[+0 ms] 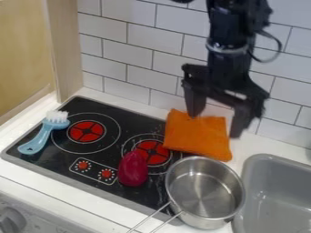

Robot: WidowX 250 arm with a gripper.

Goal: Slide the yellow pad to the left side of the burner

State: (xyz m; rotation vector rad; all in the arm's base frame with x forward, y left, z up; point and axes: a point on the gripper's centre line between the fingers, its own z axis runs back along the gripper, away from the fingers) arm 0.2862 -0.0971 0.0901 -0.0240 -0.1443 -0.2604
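A blue brush (42,133) lay at the left of the stove (124,107); a red toy (132,169) lay at the near edge of the right burner (159,154). The orange pad (197,135) lay at the stove's far right corner, the steel pot (203,193) on its near side. The gripper (217,122), released, hung at the pad with fingers spread wide. The grey sink (273,200) occupied the near right.

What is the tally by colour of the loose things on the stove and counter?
Orange: 1, the pad
Light blue: 1, the brush
Dark red: 1, the rounded object
Silver: 1, the pot
Total: 4
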